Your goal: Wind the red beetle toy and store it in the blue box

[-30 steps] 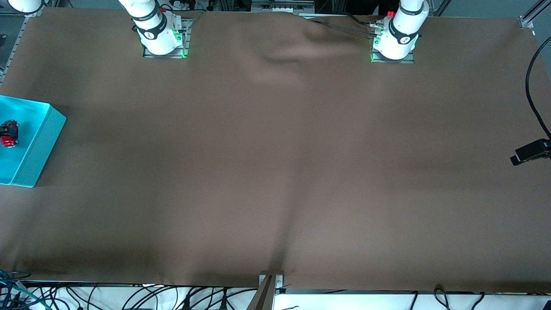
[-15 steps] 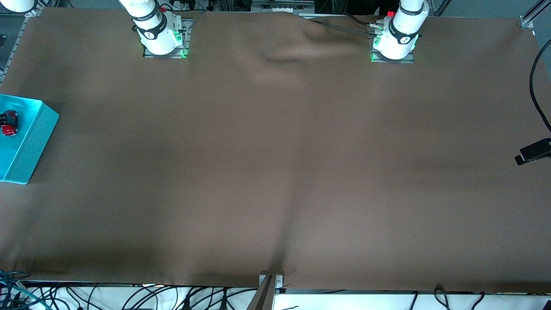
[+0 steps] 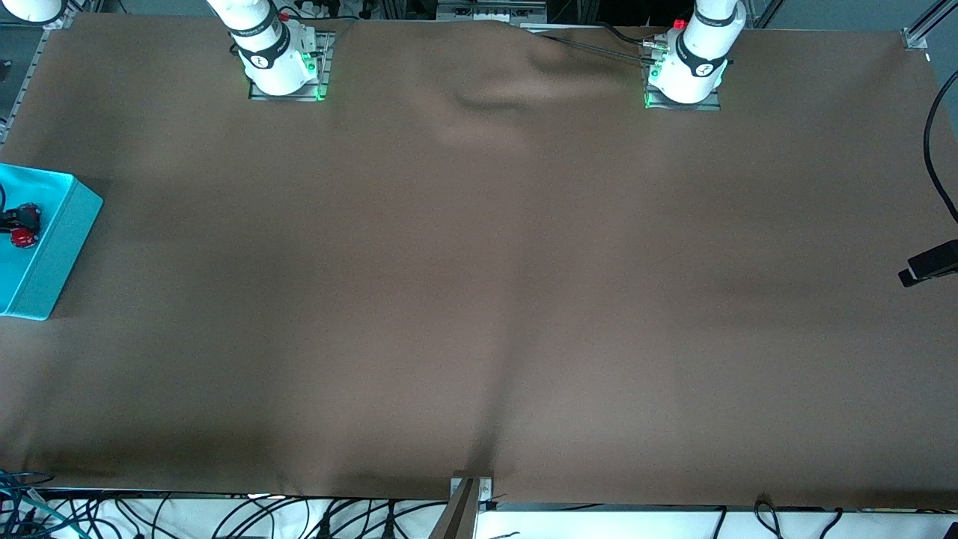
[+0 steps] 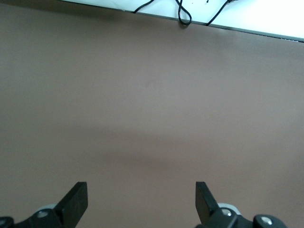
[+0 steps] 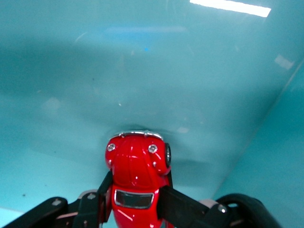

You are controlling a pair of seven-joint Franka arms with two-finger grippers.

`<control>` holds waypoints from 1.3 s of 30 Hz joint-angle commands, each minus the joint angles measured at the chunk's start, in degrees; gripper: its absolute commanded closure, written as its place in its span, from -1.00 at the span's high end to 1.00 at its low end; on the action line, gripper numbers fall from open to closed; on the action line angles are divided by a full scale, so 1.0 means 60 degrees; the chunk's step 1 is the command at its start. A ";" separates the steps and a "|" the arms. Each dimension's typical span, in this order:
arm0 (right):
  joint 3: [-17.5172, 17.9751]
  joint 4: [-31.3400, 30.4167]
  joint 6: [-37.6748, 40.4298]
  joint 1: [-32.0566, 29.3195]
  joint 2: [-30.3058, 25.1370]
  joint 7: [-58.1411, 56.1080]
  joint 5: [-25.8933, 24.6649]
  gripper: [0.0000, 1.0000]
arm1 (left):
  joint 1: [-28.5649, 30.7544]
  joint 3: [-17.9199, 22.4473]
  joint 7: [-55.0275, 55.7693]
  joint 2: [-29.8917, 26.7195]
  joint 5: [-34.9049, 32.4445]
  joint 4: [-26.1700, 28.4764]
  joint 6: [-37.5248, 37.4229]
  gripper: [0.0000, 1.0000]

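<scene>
Storage was nearly done: right gripper point(image 5: 135, 204) clamped the red beetle toy point(image 5: 137, 178) inside the blue box point(image 3: 56, 247), release remaining; left gripper point(image 4: 141, 202) waited, jaws apart.

- The counter point(image 3: 479, 299) is covered by a brown cloth, wrinkled near the bases.
- Black cables point(image 3: 299, 516) are seen tangled on a white floor along the counter's nearest edge.

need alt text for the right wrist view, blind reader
The right gripper holds the red beetle toy between its fingers, low inside the blue box. The toy's rounded, silver-trimmed end points toward the box's smooth turquoise floor, which fills the rest of the view, with a side wall rising at one edge.
</scene>
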State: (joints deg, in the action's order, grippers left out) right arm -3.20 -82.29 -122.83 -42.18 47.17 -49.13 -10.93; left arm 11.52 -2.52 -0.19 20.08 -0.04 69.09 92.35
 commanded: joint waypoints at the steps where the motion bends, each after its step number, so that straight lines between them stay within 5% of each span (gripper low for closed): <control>1: 0.0488 0.0181 0.0811 -0.0104 -0.0228 0.0658 0.0137 0.75 | 0.0248 -0.0063 -0.0525 0.0095 0.0021 -0.0280 -0.0099 1.00; 20: 0.1163 0.1762 0.3625 -0.0089 -0.0521 0.0996 0.0107 0.89 | 0.0293 -0.0078 -0.0554 0.0154 0.0153 -0.0250 -0.0099 1.00; 39: 0.1529 0.1792 0.5294 -0.0089 -0.1415 0.0996 0.0122 0.99 | 0.0263 -0.0093 -0.0554 0.0271 0.0153 -0.0250 -0.0099 1.00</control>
State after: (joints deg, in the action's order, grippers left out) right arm 4.90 -71.77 -94.04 -42.02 40.16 -43.41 -10.85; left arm 12.79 -3.02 -1.85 20.83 0.20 69.00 92.35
